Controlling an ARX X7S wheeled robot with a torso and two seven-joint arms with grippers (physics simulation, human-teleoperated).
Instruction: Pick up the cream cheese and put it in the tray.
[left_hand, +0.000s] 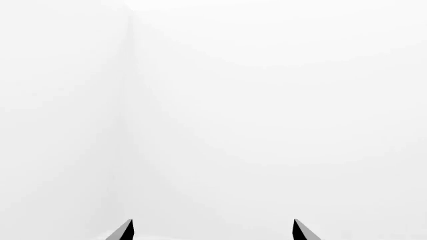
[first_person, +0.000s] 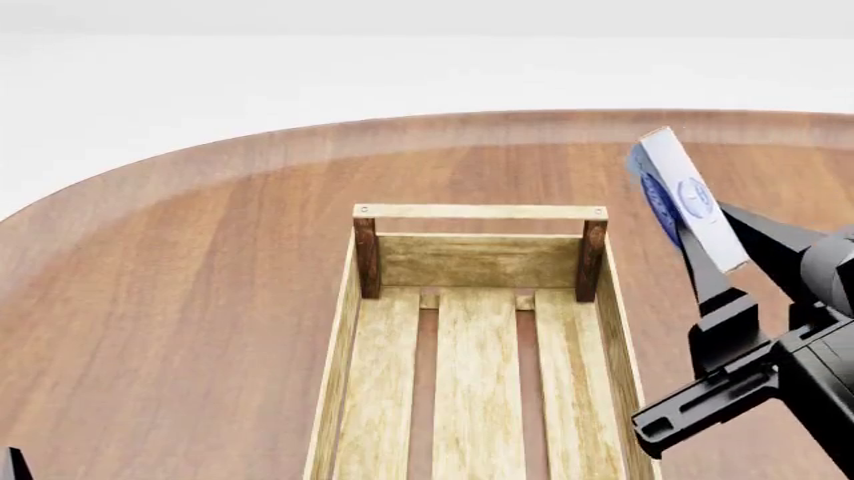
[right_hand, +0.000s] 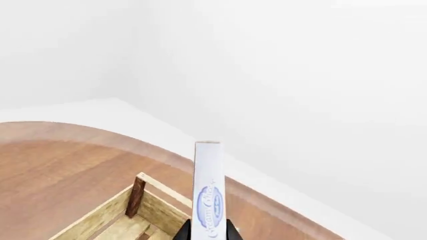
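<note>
My right gripper (first_person: 705, 250) is shut on the cream cheese (first_person: 682, 197), a flat white box with a blue oval logo, held on edge in the air just right of the tray's far right corner. In the right wrist view the cream cheese (right_hand: 208, 192) stands between the two dark fingers, with the tray (right_hand: 107, 215) below and to one side. The tray (first_person: 367, 330) is a long light-wood slatted crate with dark brown corner posts, lying in the middle of the round wooden table. My left gripper (left_hand: 213, 231) is open and empty, facing a blank white wall.
The round wooden table (first_person: 174, 300) stretches to the left and far side of the tray, its curved edge meeting a white floor (first_person: 200, 80). A dark tip of the left arm (first_person: 14, 465) shows at the lower left corner.
</note>
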